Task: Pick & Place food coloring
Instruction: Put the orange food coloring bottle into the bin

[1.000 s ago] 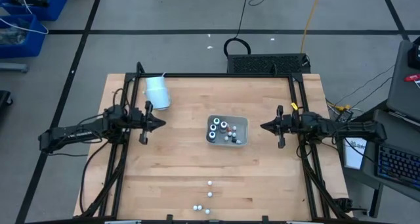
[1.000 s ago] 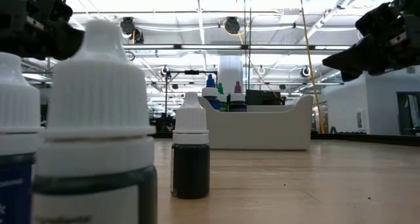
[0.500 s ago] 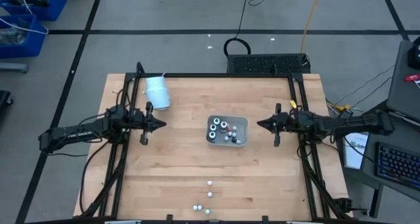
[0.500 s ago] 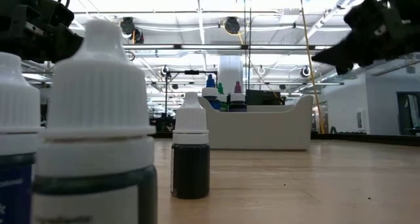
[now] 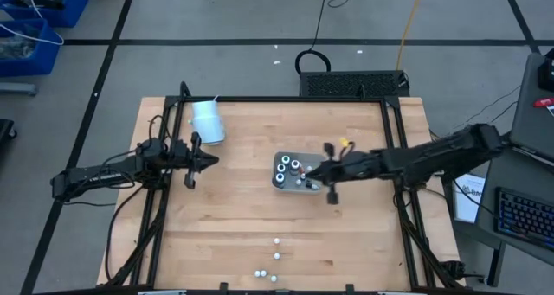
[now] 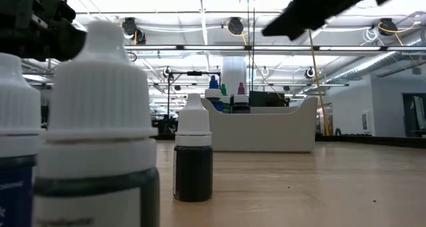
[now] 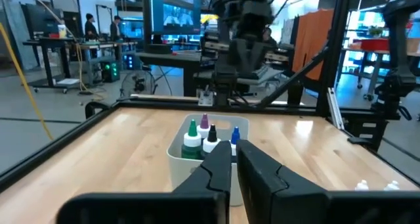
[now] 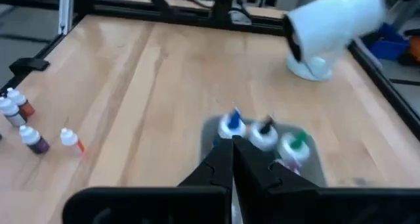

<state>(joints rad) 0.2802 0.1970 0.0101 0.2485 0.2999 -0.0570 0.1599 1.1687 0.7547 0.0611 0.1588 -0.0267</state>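
The wooden surface (image 5: 234,217) is carrying a tray (image 5: 319,161) of food coloring (image 5: 294,166); the closed right gripper (image 5: 313,173) is hanging above it, the nearly closed left gripper (image 5: 210,163) waiting near the surface's left edge, empty

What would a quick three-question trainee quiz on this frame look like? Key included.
1. True or false: the right gripper is over the clear tray.
2. Which lies on its side near the table's far left corner? A) white cup B) blue bin C) keyboard
3. Fill in: five loose food coloring bottles stand near the table's ___ edge, apart from the tray.

Key: 1 true; 2 A; 3 front. The left gripper waits at the table's left side.
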